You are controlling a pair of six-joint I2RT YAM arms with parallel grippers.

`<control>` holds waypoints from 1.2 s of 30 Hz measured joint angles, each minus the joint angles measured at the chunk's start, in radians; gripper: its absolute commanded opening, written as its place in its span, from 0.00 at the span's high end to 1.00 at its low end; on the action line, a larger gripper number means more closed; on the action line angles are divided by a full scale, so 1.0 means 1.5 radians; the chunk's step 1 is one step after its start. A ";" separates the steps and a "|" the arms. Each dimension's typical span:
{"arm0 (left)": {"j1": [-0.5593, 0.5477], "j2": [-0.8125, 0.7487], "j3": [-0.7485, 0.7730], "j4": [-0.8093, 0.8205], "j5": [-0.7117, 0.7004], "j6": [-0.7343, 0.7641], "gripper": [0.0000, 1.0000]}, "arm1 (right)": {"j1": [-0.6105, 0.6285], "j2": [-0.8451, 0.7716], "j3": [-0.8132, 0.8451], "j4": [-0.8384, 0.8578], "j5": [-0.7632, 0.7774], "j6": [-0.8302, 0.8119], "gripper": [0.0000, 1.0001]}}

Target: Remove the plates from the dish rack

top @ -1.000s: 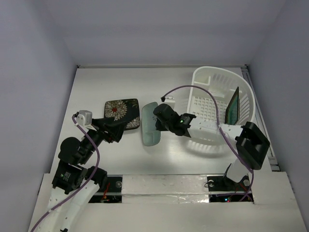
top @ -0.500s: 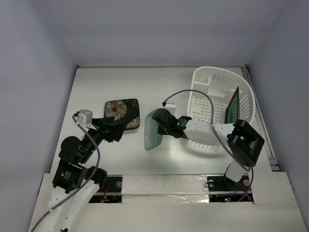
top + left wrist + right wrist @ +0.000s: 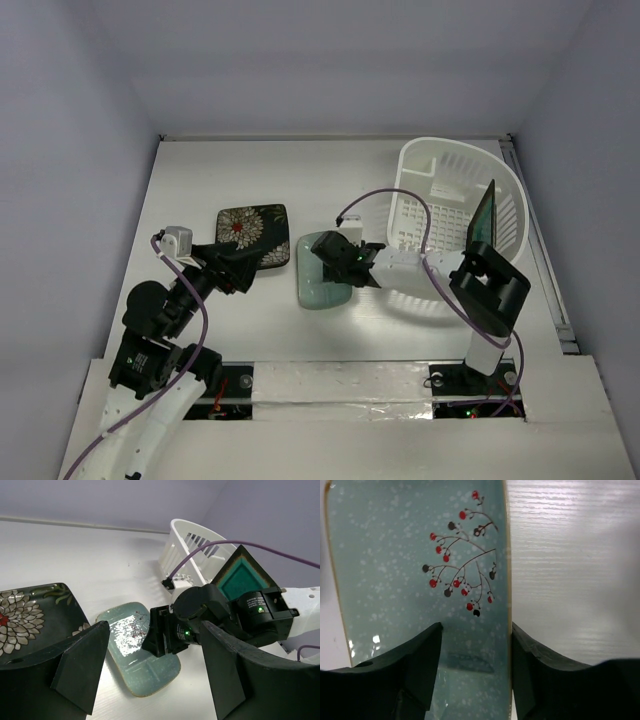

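right tool (image 3: 476, 630) parted over flat mint-green plate (image 3: 395, 555), gripping nothing; lift straight clear; left tool (image 3: 152, 635) open, empty

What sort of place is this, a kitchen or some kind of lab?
Probably a lab test cell: a white table boxed in by bare walls, a left arm and right arm bolted at its edge, only a dish rack and plates as props.

No lettering, label, brand mark, number or sign can be read on the plates (image 3: 252, 232) or the dish rack (image 3: 430, 215).
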 measured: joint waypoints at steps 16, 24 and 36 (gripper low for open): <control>0.000 0.000 0.000 0.000 0.002 0.000 0.31 | 0.023 -0.029 0.034 -0.118 0.041 -0.032 0.49; 0.000 0.000 0.000 0.000 0.003 0.000 0.31 | 0.032 -0.252 0.094 -0.164 0.124 -0.064 1.00; 0.000 -0.013 0.000 0.001 0.018 0.000 0.30 | -0.334 -0.502 0.131 -0.337 0.225 -0.139 0.52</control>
